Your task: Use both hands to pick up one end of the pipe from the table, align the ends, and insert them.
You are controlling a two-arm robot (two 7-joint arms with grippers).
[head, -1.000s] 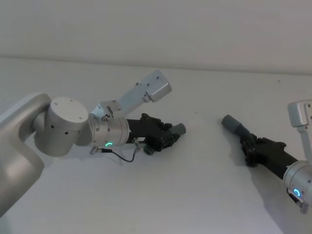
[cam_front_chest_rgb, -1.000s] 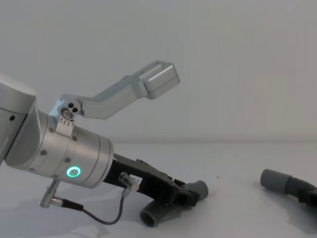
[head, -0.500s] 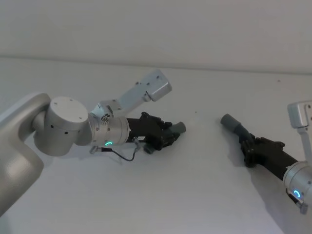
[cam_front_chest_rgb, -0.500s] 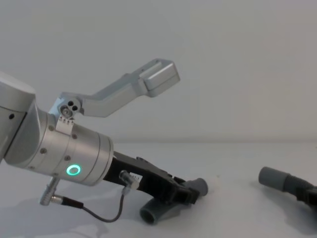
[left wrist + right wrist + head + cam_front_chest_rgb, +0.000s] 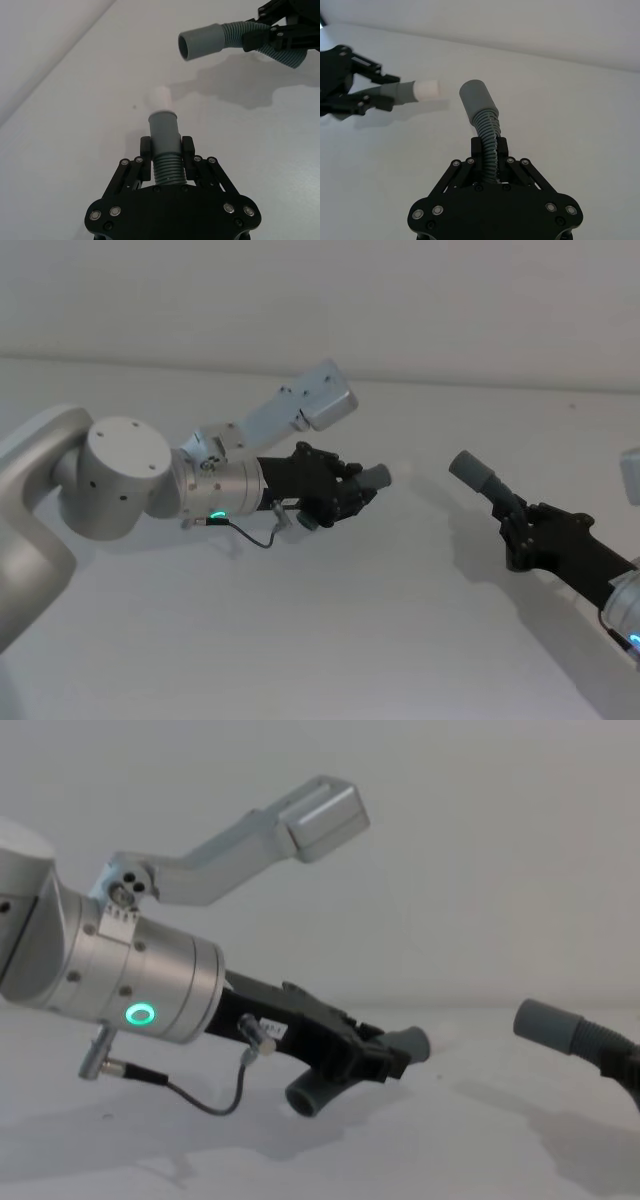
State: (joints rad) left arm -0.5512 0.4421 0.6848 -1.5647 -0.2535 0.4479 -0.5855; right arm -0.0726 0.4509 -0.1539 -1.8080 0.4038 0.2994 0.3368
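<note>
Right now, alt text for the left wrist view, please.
The left pincer grips a ribbed grey hose piece whose white spigot points across the white table toward the open cuff of the other hose, held by the right pincer with a gap between the ends.

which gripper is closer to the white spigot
Left. The left gripper is shut on the hose piece that carries the white spigot; the right gripper holds the other piece across a gap.

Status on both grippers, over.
Left gripper shut on spigot hose. Right gripper shut on other hose. Spigot apart from open cuff, not inserted. Nothing between them.
</note>
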